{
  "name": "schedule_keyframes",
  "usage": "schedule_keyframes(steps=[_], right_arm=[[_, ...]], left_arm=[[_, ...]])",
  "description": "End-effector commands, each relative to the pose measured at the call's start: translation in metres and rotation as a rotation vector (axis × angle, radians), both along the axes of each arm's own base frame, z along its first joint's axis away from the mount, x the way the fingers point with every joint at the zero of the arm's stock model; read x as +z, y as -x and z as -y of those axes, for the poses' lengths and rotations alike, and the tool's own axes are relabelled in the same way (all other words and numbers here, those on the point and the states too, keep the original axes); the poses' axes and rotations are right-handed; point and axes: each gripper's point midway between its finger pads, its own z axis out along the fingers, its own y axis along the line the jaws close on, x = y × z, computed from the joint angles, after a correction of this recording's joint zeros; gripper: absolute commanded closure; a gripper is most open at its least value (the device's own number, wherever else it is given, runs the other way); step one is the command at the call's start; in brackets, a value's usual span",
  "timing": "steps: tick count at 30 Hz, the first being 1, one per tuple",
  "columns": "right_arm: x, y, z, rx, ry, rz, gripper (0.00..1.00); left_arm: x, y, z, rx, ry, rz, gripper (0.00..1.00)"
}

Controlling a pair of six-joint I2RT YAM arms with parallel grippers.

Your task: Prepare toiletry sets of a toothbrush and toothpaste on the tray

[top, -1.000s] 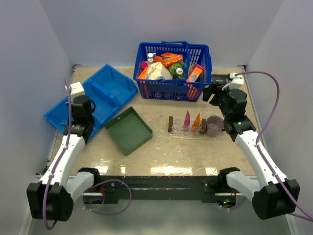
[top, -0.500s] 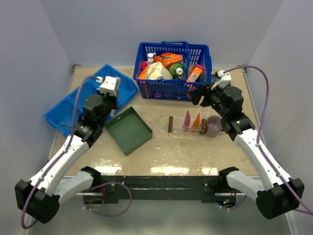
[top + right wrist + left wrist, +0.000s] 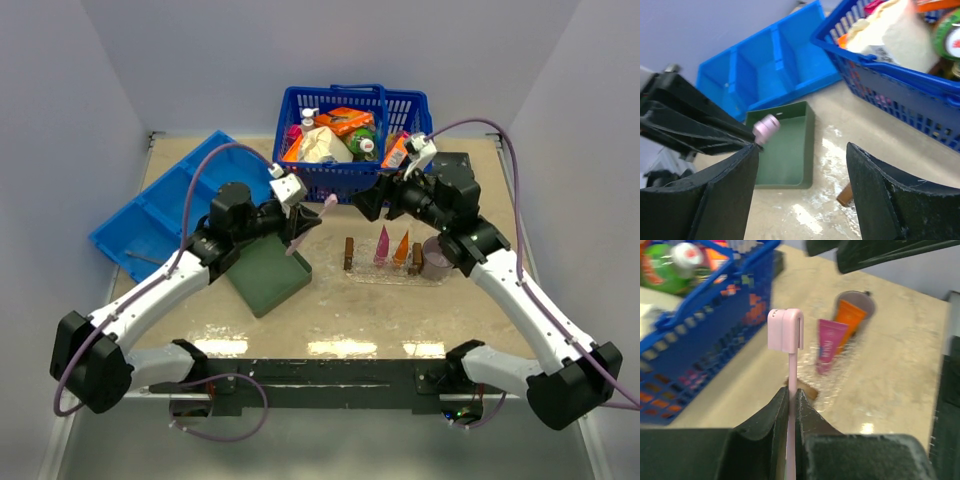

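**Both arms swung to mid-worktop, pink toothbrush (image 3: 329,201) held up between them**

Over the last second the left arm had left the blue divided bin (image 3: 150,215) at the left edge of the worktop (image 3: 330,310) and reached out over the dark green square tray (image 3: 262,270). The right arm had pulled away from the right end of the clear tray (image 3: 365,272) and turned left to meet it.

The left gripper (image 3: 300,222) was clamped tight on the toothbrush handle. Its capped head stuck out past the fingertips and slanted up toward the right arm, just in front of the blue basket (image 3: 355,185). The right gripper (image 3: 368,203) stood with its fingers wide apart and nothing between them, its mouth facing the brush head, near it but not touching.

That pose read as a handover: the brush was offered head-first so that the free end could be taken.

The clear tray lay right of centre on the worktop, in front of the basket and on the right arm's side. The pink tube (image 3: 382,245) and orange tube (image 3: 402,248) stood side by side on it, and a purple mug (image 3: 438,257) stood at its right end. No toothbrush lay there yet.
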Motion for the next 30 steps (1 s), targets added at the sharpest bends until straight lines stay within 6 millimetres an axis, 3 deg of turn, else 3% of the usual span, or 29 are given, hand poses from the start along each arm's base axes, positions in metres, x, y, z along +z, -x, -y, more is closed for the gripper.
schedule_keyframes(steps=[1,8,11,16,30], right_arm=[[0.032,0.028,-0.029,0.251,-0.044,0.062,0.26],[0.024,0.063,-0.040,0.472,-0.002,0.002,0.23],[0.017,0.068,-0.040,0.502,0.013,-0.029,0.23],[0.008,0.072,-0.039,0.515,0.041,-0.054,0.25],[-0.007,0.078,-0.040,0.491,0.055,-0.114,0.30]], left_arm=[[0.025,0.038,0.034,-0.307,0.090,-0.043,1.00],[0.019,0.074,0.044,-0.550,0.117,-0.147,1.00],[0.021,0.081,0.045,-0.593,0.127,-0.160,1.00],[0.022,0.085,0.044,-0.611,0.131,-0.167,1.00],[0.017,0.073,0.045,-0.540,0.124,-0.163,1.00]])
